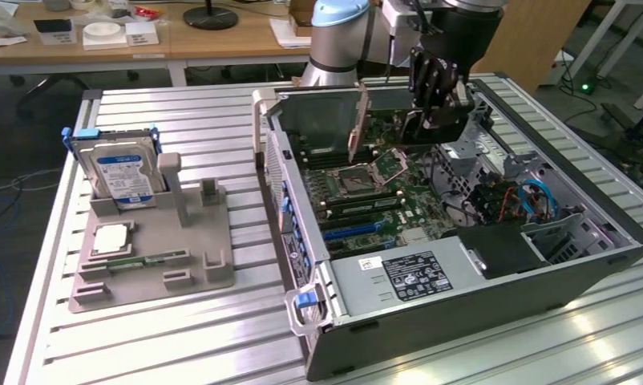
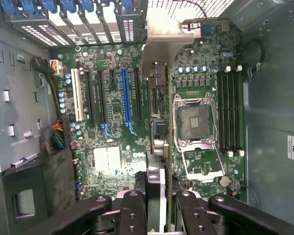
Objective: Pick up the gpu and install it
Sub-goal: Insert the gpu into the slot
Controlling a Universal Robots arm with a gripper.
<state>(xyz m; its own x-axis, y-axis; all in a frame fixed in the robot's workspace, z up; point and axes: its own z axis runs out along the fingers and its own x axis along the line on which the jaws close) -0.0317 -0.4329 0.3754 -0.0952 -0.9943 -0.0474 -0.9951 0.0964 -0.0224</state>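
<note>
The gpu (image 2: 157, 105), a thin dark card with a silver end bracket, shows edge-on in the wrist view and runs between my gripper's (image 2: 159, 213) black fingers (image 2: 132, 210). The gripper is shut on it. In the exterior view the gpu (image 1: 358, 120) hangs upright with its bracket toward the case's rear wall. The gripper (image 1: 426, 128) holds it above the motherboard (image 1: 375, 200) inside the open computer case (image 1: 578, 277). From the wrist view the card sits over the board between the black expansion slots beside the blue slot (image 2: 126, 95) and the empty CPU socket (image 2: 193, 120).
A grey fixture (image 1: 151, 281) on the exterior view's left holds a silver hard drive (image 1: 123, 172), a processor chip (image 1: 110, 239) and a narrow memory stick (image 1: 155, 258). Inside the case are the power supply (image 1: 407, 274), cables (image 1: 514, 200) and the memory slots (image 2: 230, 112).
</note>
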